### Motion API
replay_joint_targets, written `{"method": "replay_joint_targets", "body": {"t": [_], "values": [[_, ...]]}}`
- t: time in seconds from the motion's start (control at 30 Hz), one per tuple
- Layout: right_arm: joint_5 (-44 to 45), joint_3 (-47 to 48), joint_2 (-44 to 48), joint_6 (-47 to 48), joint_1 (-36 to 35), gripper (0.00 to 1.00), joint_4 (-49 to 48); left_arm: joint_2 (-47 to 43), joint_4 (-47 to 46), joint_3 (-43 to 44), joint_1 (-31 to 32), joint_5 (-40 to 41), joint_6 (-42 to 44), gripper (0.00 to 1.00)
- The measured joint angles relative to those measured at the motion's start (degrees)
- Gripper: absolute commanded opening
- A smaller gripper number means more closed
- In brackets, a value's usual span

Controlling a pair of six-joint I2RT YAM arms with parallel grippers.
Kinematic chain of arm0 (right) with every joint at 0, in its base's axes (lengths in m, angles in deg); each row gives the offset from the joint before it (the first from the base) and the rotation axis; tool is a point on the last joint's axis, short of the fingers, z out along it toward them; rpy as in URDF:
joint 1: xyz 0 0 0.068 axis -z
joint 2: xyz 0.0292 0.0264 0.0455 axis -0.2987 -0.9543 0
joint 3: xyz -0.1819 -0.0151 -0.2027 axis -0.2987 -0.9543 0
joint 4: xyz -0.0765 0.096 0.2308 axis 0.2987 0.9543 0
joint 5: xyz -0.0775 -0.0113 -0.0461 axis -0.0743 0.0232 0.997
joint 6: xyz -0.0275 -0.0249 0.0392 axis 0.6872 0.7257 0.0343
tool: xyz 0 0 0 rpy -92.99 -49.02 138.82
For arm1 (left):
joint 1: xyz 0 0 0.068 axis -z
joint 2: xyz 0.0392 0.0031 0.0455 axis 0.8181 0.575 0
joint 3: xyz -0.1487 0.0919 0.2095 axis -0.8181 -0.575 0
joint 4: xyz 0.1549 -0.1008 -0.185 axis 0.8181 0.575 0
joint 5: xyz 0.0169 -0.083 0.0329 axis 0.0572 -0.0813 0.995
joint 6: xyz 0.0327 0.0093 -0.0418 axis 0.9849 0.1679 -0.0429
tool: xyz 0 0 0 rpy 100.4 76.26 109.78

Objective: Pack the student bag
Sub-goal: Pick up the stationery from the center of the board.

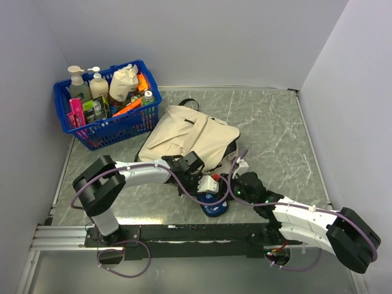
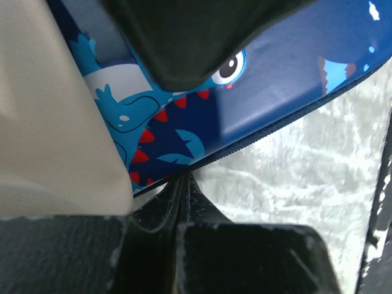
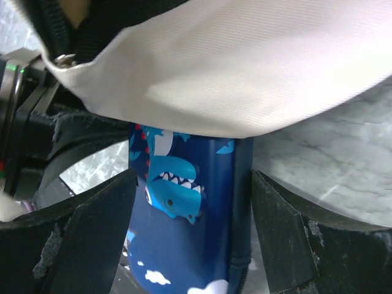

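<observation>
The left arm [image 1: 141, 171] is reaching low to the right, with the left gripper [image 1: 195, 179] pressing its fingers [image 2: 150, 236] tightly together. The right arm [image 1: 300, 215] is stretching leftward toward it, and the right gripper [image 1: 237, 188] is holding its fingers [image 3: 92, 236] wide apart.

Soft, even light from above; faint shadows lie on the surface [image 1: 269, 128]. My wrist views sit too close: my left tool [image 2: 182, 190] blurs dark, the student bag [image 3: 245, 67] glares pale.
</observation>
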Motion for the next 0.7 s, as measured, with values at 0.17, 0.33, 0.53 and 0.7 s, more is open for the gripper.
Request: {"method": "replay_joint_targets", "body": {"t": [0.17, 0.33, 0.53, 0.7], "values": [[-5.0, -1.3, 1.2, 0.8, 4.5, 0.82, 0.6, -0.1, -1.9, -0.1, 0.4, 0.8, -4.7, 0.01], [-12.3, -2.1, -3.2, 1.9, 7.7, 0.81, -2.5, -1.3, -3.4, -0.3, 0.4, 0.7, -11.2, 0.01], [-19.3, -0.3, -10.0, 3.2, 9.4, 0.78, -8.0, -2.0, -2.6, -0.5, -0.2, 1.2, -16.1, 0.01], [-22.8, -0.1, -7.5, 4.1, 9.6, 0.77, -4.2, -2.1, -2.0, -0.5, -0.2, 1.3, -18.0, 0.01]]}}
